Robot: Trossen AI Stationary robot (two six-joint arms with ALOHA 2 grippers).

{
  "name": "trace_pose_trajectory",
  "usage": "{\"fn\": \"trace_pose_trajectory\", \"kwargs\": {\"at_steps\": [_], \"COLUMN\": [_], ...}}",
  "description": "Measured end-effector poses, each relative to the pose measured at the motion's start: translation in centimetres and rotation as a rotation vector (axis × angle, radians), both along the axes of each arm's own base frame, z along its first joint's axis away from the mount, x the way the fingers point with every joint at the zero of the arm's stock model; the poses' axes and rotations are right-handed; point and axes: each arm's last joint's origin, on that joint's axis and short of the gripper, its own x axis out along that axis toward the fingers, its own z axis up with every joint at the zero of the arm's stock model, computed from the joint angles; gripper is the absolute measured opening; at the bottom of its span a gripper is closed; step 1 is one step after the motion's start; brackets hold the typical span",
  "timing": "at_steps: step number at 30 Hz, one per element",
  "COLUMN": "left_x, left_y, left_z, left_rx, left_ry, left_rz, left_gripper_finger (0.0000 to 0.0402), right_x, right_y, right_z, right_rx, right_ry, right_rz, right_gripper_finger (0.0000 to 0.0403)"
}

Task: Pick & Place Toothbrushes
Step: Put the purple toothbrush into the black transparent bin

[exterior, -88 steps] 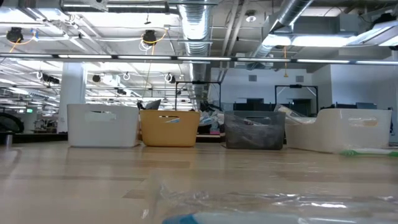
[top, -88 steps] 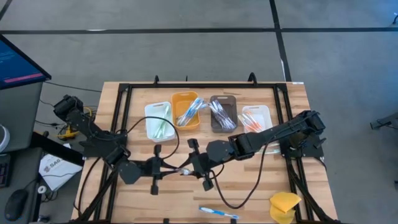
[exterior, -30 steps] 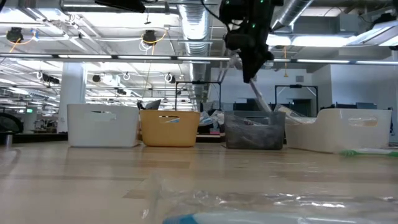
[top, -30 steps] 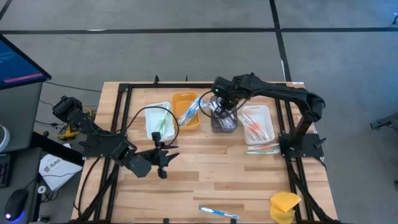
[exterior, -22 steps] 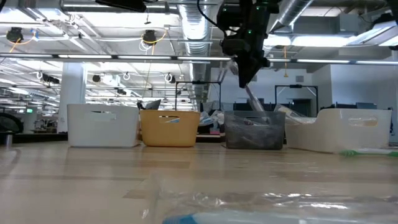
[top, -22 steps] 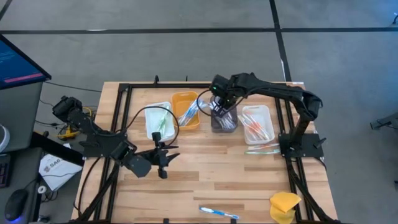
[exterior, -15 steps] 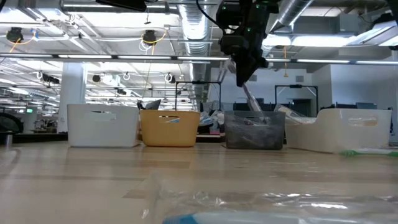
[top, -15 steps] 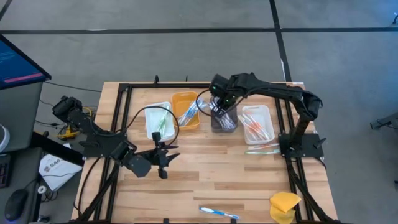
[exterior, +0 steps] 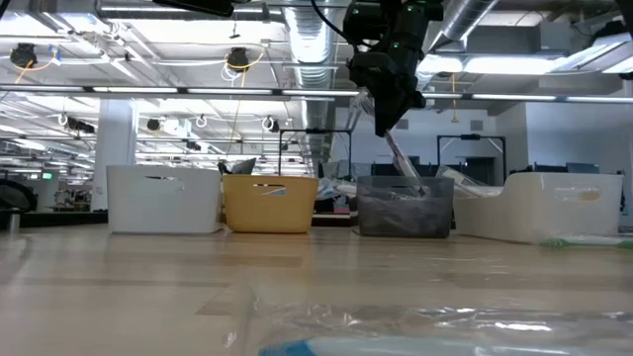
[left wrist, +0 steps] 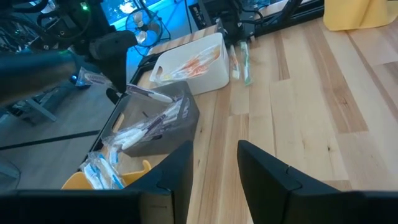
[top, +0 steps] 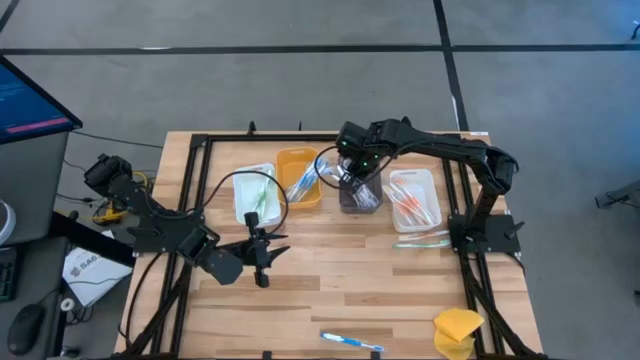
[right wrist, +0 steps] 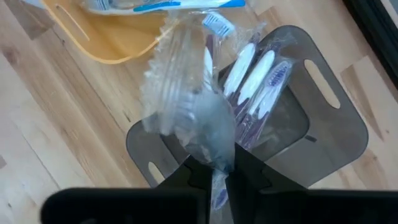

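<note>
My right gripper (top: pixel 352 168) hangs over the grey bin (top: pixel 362 192), shut on a clear-wrapped toothbrush (right wrist: pixel 186 106). In the low view that toothbrush (exterior: pixel 401 160) slants down from the gripper (exterior: pixel 384 124) to the grey bin (exterior: pixel 404 206). The grey bin holds white and purple toothbrushes (right wrist: pixel 258 74). Blue ones lie in the orange bin (top: pixel 298 178), green ones in the left white bin (top: pixel 254 196), orange ones in the right white bin (top: pixel 413 198). My left gripper (top: pixel 264 250) waits open above the table's near left part, touching nothing. My right gripper pinches the wrapped toothbrush by one end (right wrist: pixel 214 158) between its two fingers, coming from above and pointing down. The toothbrush hangs tilted below the fingers. Its lower end (exterior: pixel 417 184) reaches the top of the grey bin; whether it rests on anything there is hidden.
A blue toothbrush (top: pixel 350 342) lies near the table's near edge, and a green one (top: pixel 420 240) lies on the wood in front of the right white bin. A yellow sponge-like lump (top: pixel 457 330) sits at the near right corner. Black frame rails (top: pixel 200 180) border the table.
My right gripper has moved from the middle of the table to over the grey bin, and is now shut on the wrapped toothbrush. The toothbrush's hanging end now reaches the bin's top.
</note>
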Motion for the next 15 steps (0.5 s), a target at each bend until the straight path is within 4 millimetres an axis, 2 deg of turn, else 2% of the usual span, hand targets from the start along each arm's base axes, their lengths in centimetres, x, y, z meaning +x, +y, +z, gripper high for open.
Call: {"fn": "trace_pose_trajectory", "kwargs": {"at_steps": [8,15], "left_x": [0.0,0.0], "left_y": [0.0,0.0], "left_z": [0.0,0.0], "left_rx": [-0.003,-0.003], "left_ry": [-0.004,-0.005], "left_rz": [0.000,0.001], "left_gripper_finger": [0.0117,0.0117], "right_x": [-0.3,-1.2], "right_y": [0.2,-1.1], "right_z": [-0.3,-2.4], "right_rx": [0.021,0.042], "right_ry": [0.036,0.080], "right_rz": [0.002,-0.056], "right_gripper_finger": [0.0063,0.0066]}}
